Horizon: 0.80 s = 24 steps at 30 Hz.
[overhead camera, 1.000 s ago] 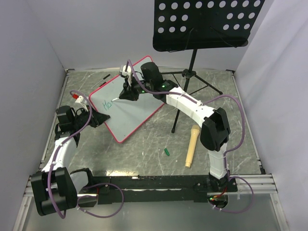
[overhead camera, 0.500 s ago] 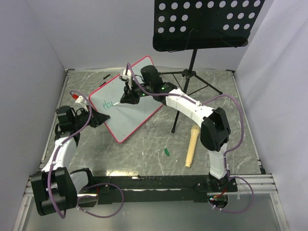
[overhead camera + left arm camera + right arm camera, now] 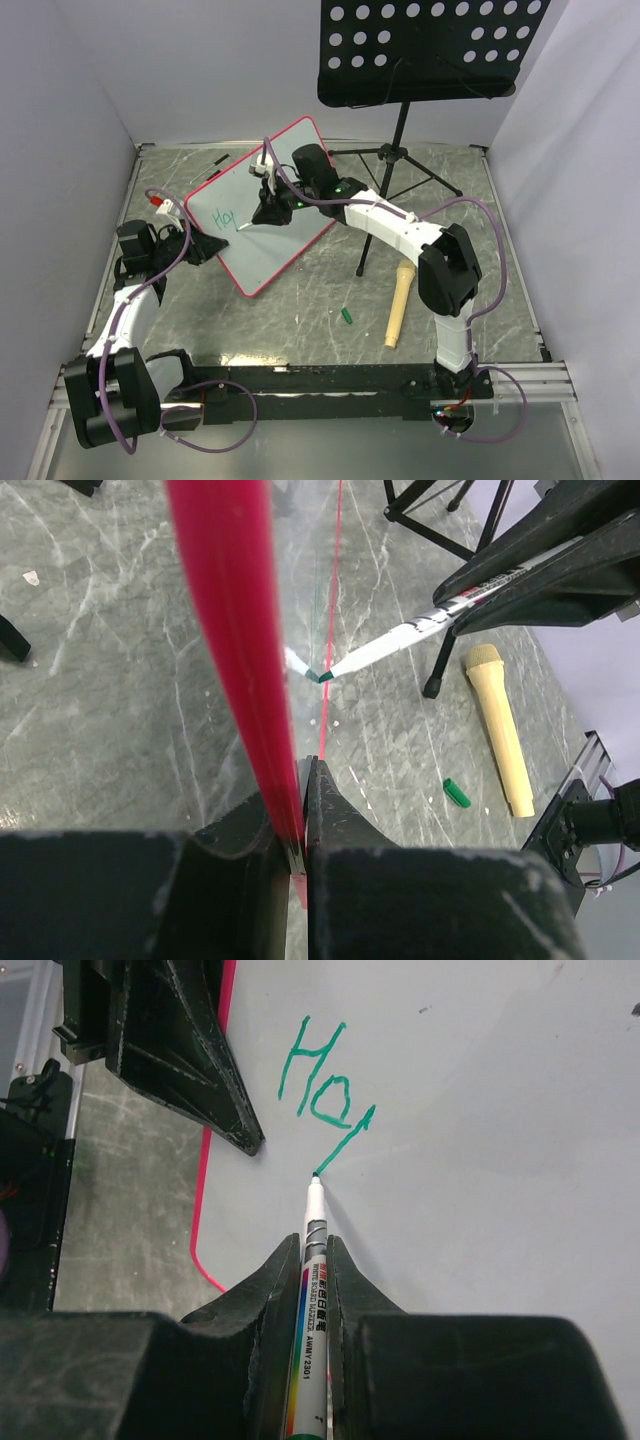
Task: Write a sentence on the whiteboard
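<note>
Gripping the whiteboard [image 3: 275, 250] by its pink edge, left on the counter [image 3: 300, 320], in my closed left pincer [image 3: 303, 780], I rest the marker [image 3: 310, 1290], pinched tight in my right pincer [image 3: 315, 1245], tip-down below "Ha", the sentence [image 3: 325, 1080] barely begun; next, I judge, a p's bowl needs a lift and light pressure.

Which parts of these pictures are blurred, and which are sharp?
Left wrist view: the red edge of the whiteboard, close to the lens, is blurred; the marker behind it is sharper. Right wrist view: the green letters are crisp. Top view: even light but for a bright patch of glare at the table's front edge.
</note>
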Available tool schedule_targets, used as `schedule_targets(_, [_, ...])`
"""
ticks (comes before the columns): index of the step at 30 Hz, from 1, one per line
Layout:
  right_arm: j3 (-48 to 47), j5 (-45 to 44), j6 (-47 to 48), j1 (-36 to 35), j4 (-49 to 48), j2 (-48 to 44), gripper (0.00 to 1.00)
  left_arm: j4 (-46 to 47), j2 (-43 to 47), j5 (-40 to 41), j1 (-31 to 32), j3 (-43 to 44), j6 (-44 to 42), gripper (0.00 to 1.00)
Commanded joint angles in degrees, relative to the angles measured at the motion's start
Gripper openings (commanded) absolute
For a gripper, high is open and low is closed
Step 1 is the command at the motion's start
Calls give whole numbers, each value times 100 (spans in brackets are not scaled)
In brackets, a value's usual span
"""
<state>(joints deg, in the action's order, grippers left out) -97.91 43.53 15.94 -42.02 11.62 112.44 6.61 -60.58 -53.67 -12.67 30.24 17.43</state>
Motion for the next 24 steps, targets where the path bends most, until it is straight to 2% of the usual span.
schedule_targets(1, [-325, -20, -56, 10, -406, -495, 0, 253, 90, 102, 36, 158, -319, 1])
schedule_targets(24, [-1098, -301, -13, 71, -99, 102, 0, 253, 64, 67, 36, 158, -319, 1])
